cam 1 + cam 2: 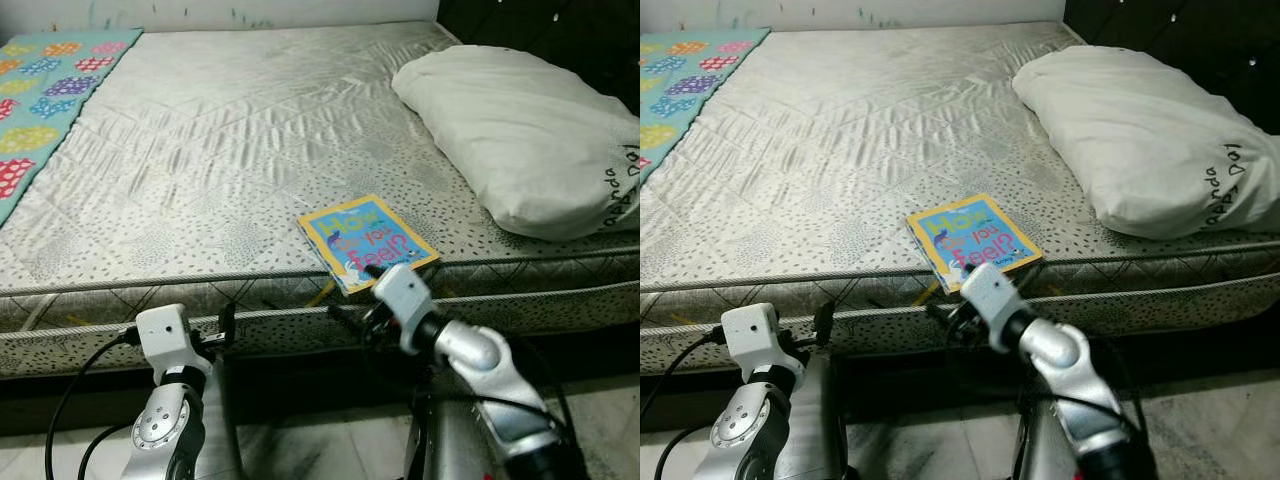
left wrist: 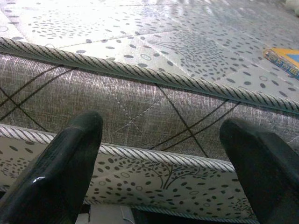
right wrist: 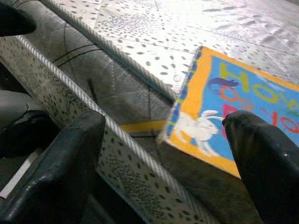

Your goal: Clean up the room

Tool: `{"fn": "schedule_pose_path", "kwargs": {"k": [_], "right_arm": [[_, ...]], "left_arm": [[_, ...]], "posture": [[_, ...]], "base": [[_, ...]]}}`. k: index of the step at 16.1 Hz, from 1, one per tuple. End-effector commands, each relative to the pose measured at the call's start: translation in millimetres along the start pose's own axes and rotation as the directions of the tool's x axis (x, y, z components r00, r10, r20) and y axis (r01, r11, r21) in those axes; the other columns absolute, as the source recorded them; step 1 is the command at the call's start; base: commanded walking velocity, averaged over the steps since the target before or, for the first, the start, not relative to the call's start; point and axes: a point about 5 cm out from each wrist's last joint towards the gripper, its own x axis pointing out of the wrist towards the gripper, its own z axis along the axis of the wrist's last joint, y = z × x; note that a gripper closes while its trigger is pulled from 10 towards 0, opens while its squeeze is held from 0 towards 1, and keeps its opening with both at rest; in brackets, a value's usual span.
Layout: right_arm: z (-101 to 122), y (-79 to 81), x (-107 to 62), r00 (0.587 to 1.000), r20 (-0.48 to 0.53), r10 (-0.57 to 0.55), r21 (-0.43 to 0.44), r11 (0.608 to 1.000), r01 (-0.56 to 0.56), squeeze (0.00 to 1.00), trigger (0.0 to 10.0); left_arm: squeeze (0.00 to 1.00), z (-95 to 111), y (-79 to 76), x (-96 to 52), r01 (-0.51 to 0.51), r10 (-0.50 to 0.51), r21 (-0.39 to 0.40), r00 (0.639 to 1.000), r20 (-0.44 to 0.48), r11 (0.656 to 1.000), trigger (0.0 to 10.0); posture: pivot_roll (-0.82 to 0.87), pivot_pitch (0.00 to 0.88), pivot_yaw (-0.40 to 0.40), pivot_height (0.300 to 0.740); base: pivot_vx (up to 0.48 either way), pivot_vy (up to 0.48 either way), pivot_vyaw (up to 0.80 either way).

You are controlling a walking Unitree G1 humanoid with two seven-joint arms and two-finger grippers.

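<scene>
Book (image 1: 366, 241) lies flat on mattress (image 1: 230, 150) at front edge, one corner jutting slightly past piping. Right gripper (image 3: 163, 154) spread wide, holding nothing, just below and in front of book's overhanging corner. Left gripper (image 2: 163, 154) also wide, holding nothing, facing mattress side, well left of book. White pillow (image 1: 520, 130) on right of mattress. Patterned blanket (image 1: 40, 90) at far left.

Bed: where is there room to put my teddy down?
The mattress is bare in the wide middle, between the colourful quilt and the white pillow. The near edge is busier: the book lies there, with the right pincer open at its corner.
</scene>
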Motion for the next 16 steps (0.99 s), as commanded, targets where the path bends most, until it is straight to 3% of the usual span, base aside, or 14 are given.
{"fn": "schedule_pose_path", "kwargs": {"k": [1, 2, 3, 4, 5, 7, 8, 9, 10, 13, 16], "right_arm": [[3, -2.8, -1.3, 1.0, 0.007, -0.026, -0.017, 1.0, 0.026, 0.0, 10.0], [-6, -20.0, -5.5, 0.99, -0.024, -0.142, -0.028, 0.99, 0.142, 0.78, 10.0], [-8, -26.5, -7.6, 0.982, -0.033, -0.186, -0.028, 0.982, 0.185, 0.78, 10.0], [-12, -35.0, -10.4, 0.969, -0.054, -0.242, -0.019, 0.97, 0.241, 1.0, 10.0], [-19, -44.4, -14.5, 0.954, -0.094, -0.285, -0.016, 0.958, 0.285, 1.0, 10.0], [-31, -47.3, -17.0, 0.94, -0.17, -0.294, -0.02, 0.955, 0.296, 1.0, 10.0], [-36, -45.8, -17.3, 0.94, -0.186, -0.287, -0.017, 0.957, 0.289, 0.94, 10.0], [-39, -44.8, -18.0, 0.941, -0.19, -0.282, 0.002, 0.958, 0.288, 0.0, 9.7], [-43, -45.4, -18.5, 0.937, -0.192, -0.293, 0.046, 0.951, 0.307, 0.0, 0.0], [-46, -47.8, -20.9, 0.935, -0.208, -0.287, 0.057, 0.951, 0.305, 0.0, 0.0], [-38, -48.0, -22.7, 0.972, -0.159, -0.172, 0.112, 0.975, 0.191, 0.0, 0.0]], "left_arm": [[0.0, -1, -1.2, 1.2, 0.0, 0.0, 0.005, 1.0, -0.004, 1.0, 10.0], [0.0, -1, -1.0, 1.1, -0.003, 0.003, 0.003, 1.0, -0.003, 1.0, 10.0], [0.0, -1, -1.0, 1.1, -0.004, 0.004, 0.003, 1.0, -0.003, 1.0, 10.0], [0.0, -1, -1.1, 1.2, -0.004, 0.004, 0.002, 1.0, -0.002, 1.0, 10.0], [0.0, -1, -1.1, 1.3, -0.003, 0.003, 0.003, 1.0, -0.002, 1.0, 10.0], [0.0, -1, -0.6, 2.0, 0.0, 0.0, 0.005, 1.0, -0.003, 1.0, 10.0], [0.0, -1, -0.3, 2.1, -0.001, 0.001, 0.006, 1.0, -0.003, 1.0, 10.0], [0.0, 0, -0.2, 2.0, -0.004, 0.004, 0.006, 1.0, -0.001, 1.0, 10.0], [0.0, 0, 0.5, 1.8, -0.007, 0.007, 0.006, 1.0, 0.0, 1.0, 10.0], [0.0, 0, 1.2, 1.7, -0.01, 0.01, 0.005, 1.0, -0.001, 1.0, 10.0], [0.0, 0, 1.4, 1.6, -0.01, 0.01, 0.005, 1.0, -0.003, 1.0, 10.0]], "posture": [[0.0, 0.0, -0.001, 0.417], [0.0, 0.0, -0.001, 0.417], [0.0, 0.0, -0.001, 0.417], [0.0, 0.0, -0.001, 0.417], [0.0, 0.0, -0.001, 0.417], [0.0, 0.0, 0.004, 0.417], [0.0, 0.0, 0.004, 0.417], [0.0, 0.0, 0.004, 0.417], [0.01, 0.0, 0.003, 0.417], [0.01, 0.0, 0.006, 0.417], [0.01, 0.0, 0.006, 0.417]], "base": [[0.0, 0.0, 0.0], [0.0, 0.0, 0.0], [0.0, 0.0, 0.0], [0.0, 0.0, 0.0], [0.0, 0.0, 0.0], [0.0, 0.0, 0.0], [0.0, 0.0, 0.0], [0.0, 0.0, 0.0], [0.0, 0.0, 0.0], [0.0, 0.0, 0.0], [0.0, 0.0, 0.0]]}}
